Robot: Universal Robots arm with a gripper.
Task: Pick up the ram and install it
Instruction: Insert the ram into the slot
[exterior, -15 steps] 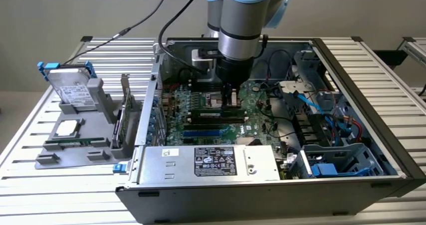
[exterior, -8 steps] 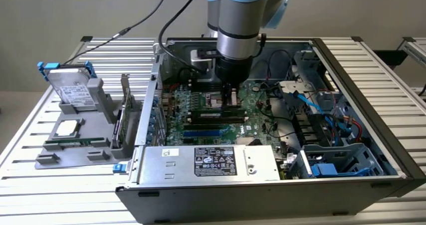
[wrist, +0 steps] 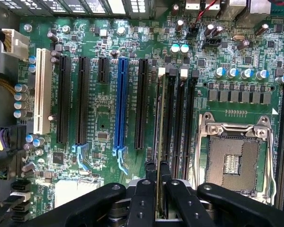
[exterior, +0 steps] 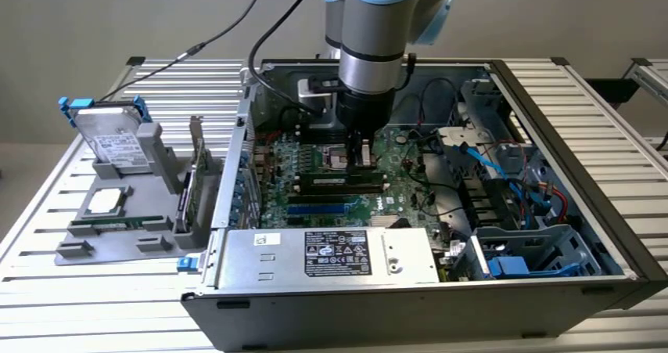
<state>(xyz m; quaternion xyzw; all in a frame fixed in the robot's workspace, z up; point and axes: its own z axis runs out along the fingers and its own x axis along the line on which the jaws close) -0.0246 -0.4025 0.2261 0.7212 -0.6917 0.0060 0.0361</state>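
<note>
Over the memory slots (wrist: pixel 180 118): ram (wrist: pixel 160 118) pinched for seating

Inside the open computer case (exterior: pixel 584 235), we find the gripper (wrist: pixel 157 168) low over the motherboard (wrist: pixel 99 109). Its fingers (wrist: pixel 143 198) pinch the ram edge-on. The stick runs along the black slots beside the empty processor socket (wrist: pixel 234 156); we cannot tell whether it touches one. We judge that seating goes best with the stick upright, parallel to its slot, and pressed straight and evenly without twisting.
</note>
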